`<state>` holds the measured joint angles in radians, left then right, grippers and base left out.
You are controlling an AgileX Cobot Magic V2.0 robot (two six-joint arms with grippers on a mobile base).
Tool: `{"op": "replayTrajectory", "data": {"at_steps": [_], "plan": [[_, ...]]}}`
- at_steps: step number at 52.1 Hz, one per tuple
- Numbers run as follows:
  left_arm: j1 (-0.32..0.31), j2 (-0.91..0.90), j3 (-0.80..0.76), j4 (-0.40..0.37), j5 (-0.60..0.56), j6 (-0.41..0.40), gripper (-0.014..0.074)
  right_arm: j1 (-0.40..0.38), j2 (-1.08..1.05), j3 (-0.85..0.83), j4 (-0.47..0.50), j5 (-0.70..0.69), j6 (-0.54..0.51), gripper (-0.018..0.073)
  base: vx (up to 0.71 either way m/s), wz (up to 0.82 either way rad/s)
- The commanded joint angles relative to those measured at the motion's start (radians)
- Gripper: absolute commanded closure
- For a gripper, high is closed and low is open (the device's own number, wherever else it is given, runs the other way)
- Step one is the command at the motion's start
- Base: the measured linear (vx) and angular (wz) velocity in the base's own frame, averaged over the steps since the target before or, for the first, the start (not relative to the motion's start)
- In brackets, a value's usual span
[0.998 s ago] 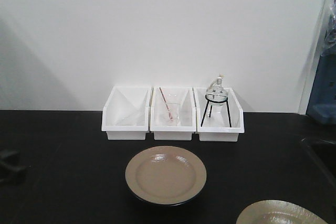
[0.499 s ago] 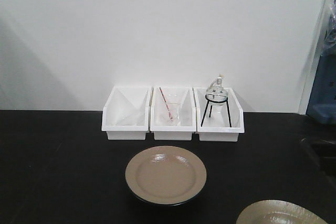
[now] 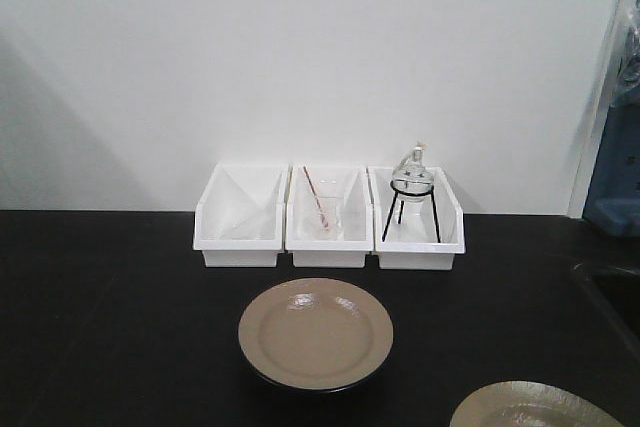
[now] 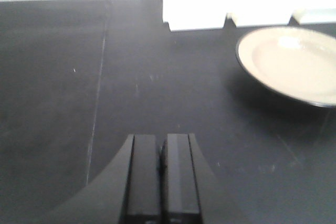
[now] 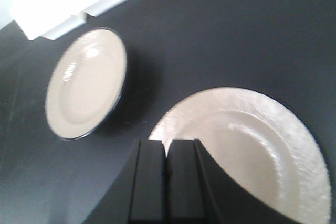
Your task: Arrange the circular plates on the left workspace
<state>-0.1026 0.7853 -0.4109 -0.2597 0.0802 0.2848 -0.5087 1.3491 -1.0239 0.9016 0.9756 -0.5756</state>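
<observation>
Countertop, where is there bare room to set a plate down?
Widest bare stretch of countertop: left of the centre plate, in front of the white bins. A narrow strip runs between bins and that plate. Crowded at right: the second plate and the sink.

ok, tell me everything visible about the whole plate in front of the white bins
The plate is round and shallow, glossy tan on top, with a wide rim and a dark edge underneath. It sits flat on the black countertop, in front of the middle bin and apart from it. Nothing lies on it.
</observation>
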Motion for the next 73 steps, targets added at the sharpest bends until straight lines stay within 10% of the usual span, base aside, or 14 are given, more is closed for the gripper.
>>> {"op": "replayTrajectory", "data": {"at_steps": [1, 26, 43, 61, 73], "plan": [[-0.005, -0.010, -0.027, -0.002, -0.103, -0.008, 0.0603, -0.034, 0.027, -0.033, 0.044, -0.004, -0.014, 0.0503, 0.00, 0.00], [-0.005, -0.008, -0.027, -0.005, -0.125, 0.010, 0.0603, -0.039, 0.270, -0.033, -0.179, -0.111, -0.076, -0.0055, 0.00, 0.00], [-0.005, -0.008, -0.027, -0.006, -0.125, 0.010, 0.0603, -0.039, 0.384, -0.032, -0.228, -0.068, 0.020, -0.0021, 0.00, 0.00], [-0.005, -0.008, -0.027, -0.014, -0.125, 0.009, 0.0603, -0.038, 0.525, -0.031, -0.026, 0.074, -0.108, 0.0008, 0.00, 0.00], [-0.005, -0.008, -0.027, -0.014, -0.125, 0.009, 0.0603, -0.038, 0.531, -0.031, 0.000, 0.081, -0.115, 0.0400, 0.00, 0.00]]}}
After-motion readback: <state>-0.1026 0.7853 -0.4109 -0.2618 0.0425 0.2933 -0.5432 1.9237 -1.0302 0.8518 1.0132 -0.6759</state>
